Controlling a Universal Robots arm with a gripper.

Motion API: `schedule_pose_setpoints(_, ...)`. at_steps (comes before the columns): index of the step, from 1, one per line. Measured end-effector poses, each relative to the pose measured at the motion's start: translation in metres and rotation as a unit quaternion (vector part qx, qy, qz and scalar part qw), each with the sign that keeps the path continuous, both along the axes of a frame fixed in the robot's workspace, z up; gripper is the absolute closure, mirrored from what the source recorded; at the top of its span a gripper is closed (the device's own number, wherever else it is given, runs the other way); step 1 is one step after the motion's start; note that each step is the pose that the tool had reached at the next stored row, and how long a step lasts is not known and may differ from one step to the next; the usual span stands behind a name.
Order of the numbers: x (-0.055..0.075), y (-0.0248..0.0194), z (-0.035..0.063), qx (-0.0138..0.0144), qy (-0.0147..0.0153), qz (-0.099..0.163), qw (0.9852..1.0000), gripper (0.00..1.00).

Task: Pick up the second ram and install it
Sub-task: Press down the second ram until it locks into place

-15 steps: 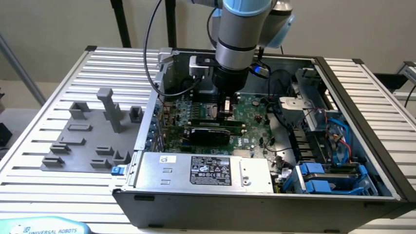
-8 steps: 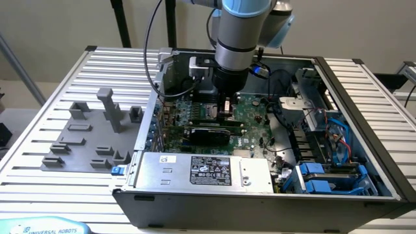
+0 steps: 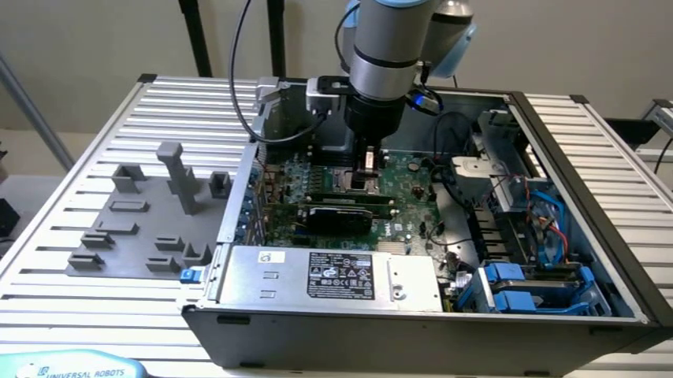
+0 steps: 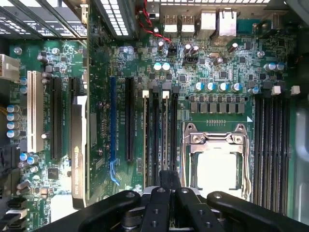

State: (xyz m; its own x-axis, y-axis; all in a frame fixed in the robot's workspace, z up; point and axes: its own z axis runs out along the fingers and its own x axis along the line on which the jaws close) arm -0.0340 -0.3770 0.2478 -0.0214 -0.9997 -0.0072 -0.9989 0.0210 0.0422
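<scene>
Fingers (image 4: 157,208) closed, apparently on nothing, over the memory slots beside the CPU socket (image 4: 217,164) — at twelve o'clock of the graphics card (image 3: 342,209) in the exterior view. The second ram (image 4: 165,135) seems to stand edge-on in its slot beneath them — likely the seating step, which calls for straight, even downward pressure.

Second ram (image 4: 165,133): a long, thin stick seen edge-on from the wrist view, where it shows as a pale narrow line. It stands on edge in one of the four parallel memory slots just beside the CPU socket and runs the slot's full length. A white clip sits at its far end. Its near end is hidden. Whether it is fully seated cannot be told. Chips and green face are not visible from this angle.
</scene>
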Motion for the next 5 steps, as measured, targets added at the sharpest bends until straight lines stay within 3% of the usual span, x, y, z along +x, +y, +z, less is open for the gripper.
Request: schedule_pose_setpoints(5, 0.0, 0.0, 0.0, 0.0, 0.0, 0.0, 1.0, 0.89)
